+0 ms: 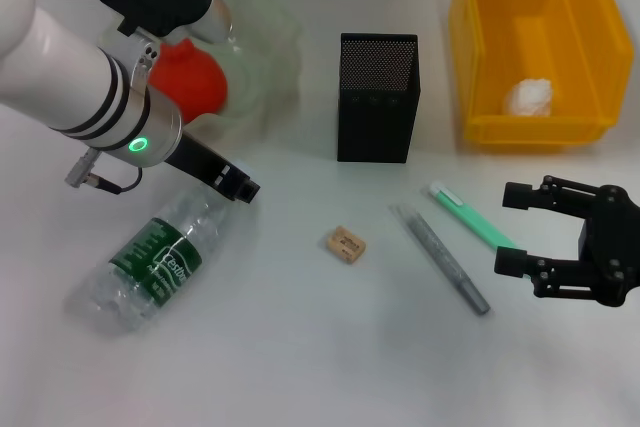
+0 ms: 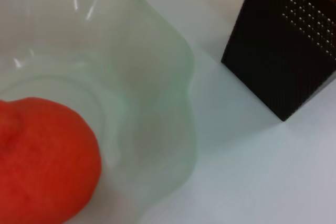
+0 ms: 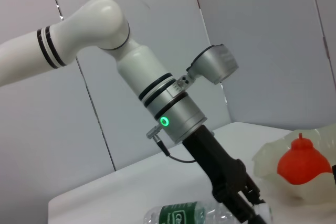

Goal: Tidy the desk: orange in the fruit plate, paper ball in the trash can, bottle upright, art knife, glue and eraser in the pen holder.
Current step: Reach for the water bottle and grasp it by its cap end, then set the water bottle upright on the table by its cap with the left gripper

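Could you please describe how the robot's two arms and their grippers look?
The left arm is glossy white with black rings, then a silver wrist bearing a green light and thin dark cable, ending in a black left gripper. The right gripper is matte black with angular fingers.

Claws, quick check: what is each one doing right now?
Left claw: over the bottle, partly open; whether it is closing cannot be told.
Right claw: open, holding nothing, beside the green pen.

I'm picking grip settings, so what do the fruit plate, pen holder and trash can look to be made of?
Fruit plate: translucent pale-green plastic or glass, glossy, wavy rim with highlights; which one is unclear. Pen holder: black perforated metal mesh, matte, judging by the fine hole pattern. Trash can: bright yellow moulded plastic, smooth with a slight sheen.
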Action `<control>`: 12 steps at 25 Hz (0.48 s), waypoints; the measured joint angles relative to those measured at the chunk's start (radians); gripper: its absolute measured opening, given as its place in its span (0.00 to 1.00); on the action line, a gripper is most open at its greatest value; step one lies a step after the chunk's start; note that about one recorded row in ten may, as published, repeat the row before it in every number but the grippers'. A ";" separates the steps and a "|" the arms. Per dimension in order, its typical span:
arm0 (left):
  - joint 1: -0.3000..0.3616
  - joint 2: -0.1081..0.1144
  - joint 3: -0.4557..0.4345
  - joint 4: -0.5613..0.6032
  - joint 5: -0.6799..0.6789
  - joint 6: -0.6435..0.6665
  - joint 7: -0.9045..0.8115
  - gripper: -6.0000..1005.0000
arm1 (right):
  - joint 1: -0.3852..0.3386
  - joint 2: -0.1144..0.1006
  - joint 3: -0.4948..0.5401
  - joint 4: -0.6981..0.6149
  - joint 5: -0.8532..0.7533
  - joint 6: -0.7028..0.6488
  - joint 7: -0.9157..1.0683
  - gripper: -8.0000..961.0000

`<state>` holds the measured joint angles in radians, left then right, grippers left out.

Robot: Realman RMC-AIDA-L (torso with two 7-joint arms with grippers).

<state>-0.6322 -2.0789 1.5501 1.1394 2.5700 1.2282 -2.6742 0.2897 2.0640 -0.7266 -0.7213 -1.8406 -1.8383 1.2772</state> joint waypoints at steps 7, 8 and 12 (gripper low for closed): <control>0.053 0.007 -0.111 0.049 -0.145 0.078 0.150 0.45 | -0.002 0.001 0.012 0.001 0.001 -0.003 0.000 0.85; 0.064 0.008 -0.159 0.058 -0.188 0.106 0.192 0.45 | -0.002 0.001 0.012 0.000 0.001 -0.003 0.000 0.85; 0.098 0.010 -0.352 0.053 -0.322 0.196 0.350 0.45 | 0.002 0.007 0.010 0.000 -0.001 -0.013 0.003 0.85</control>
<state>-0.5343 -2.0689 1.1979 1.1921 2.2480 1.4246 -2.3246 0.2919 2.0707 -0.7166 -0.7209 -1.8413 -1.8513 1.2803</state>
